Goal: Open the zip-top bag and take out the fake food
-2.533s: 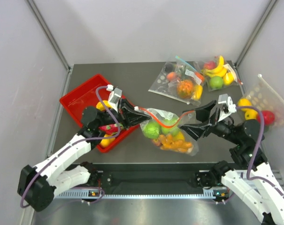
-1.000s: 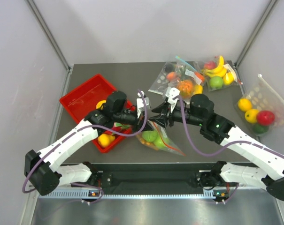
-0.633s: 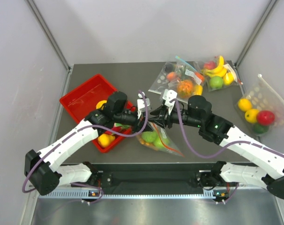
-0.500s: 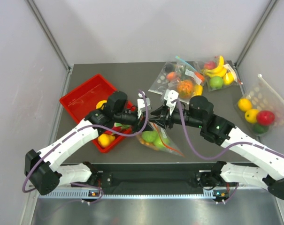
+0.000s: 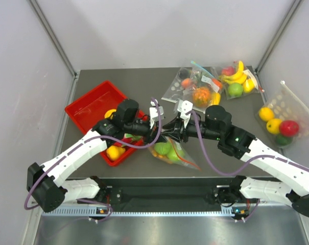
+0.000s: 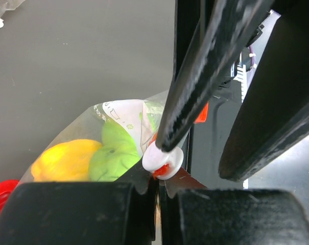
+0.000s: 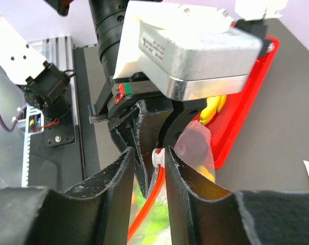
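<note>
The zip-top bag [image 5: 172,151] hangs between the two arms above the table, with a green apple [image 5: 163,148] and other fake food inside. My left gripper [image 5: 158,128] is shut on the bag's top edge, right beside the white zip slider [image 6: 163,159]. In the left wrist view the bag [image 6: 118,148] holds the green apple [image 6: 113,161] and a yellow piece [image 6: 65,161]. My right gripper [image 5: 170,127] is nearly shut. The slider [image 7: 157,155] and orange-red zip strip [image 7: 144,214] sit between its fingers. The slider touches one finger [image 7: 177,173].
A red tray [image 5: 88,109] with yellow fruit stands at the left, just behind my left arm. Two other bags of toy food [image 5: 195,89] [image 5: 236,79] lie at the back. Another bag of fruit [image 5: 282,120] lies at the right edge.
The grippers, earlier apart with the bag stretched between them, have come together at the bag's top. In the last second my right gripper edged left onto the slider.
</note>
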### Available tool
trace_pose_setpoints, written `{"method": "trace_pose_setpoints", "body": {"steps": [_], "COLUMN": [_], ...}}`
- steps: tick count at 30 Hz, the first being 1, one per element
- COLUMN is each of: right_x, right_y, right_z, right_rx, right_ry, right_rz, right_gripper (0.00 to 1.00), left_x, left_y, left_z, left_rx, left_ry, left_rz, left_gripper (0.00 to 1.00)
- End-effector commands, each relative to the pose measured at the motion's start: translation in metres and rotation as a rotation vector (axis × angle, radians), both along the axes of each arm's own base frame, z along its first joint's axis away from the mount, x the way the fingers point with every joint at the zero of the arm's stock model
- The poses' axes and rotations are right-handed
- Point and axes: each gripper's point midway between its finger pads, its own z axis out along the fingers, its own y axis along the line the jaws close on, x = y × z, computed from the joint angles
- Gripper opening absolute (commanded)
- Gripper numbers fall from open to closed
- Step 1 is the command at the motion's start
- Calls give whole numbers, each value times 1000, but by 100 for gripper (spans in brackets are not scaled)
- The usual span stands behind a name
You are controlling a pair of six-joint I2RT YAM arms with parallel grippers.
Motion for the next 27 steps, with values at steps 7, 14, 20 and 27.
{"method": "trace_pose_setpoints", "body": {"steps": [7, 14, 20, 27], "right_x": [-5, 8, 11, 8], "right_y": [7, 2, 1, 6], "right_z": [-3, -11, -20, -15], "right_rx": [-18, -56, -85, -64], "right_ry": [-15, -33, -28, -58], "right_rz": [40, -29, -41, -10], "right_gripper": [28, 27, 25, 23], "left_x": [-6, -10, -13, -13], "left_y": [-1, -1, -1, -3], "left_z": [26, 26, 28, 26], "left_rx": [-49, -45, -48, -46], "left_ry": [-65, -69, -72, -62], "left_rz": [-35, -41, -45, -62], "left_gripper": [0, 0, 0, 0]}}
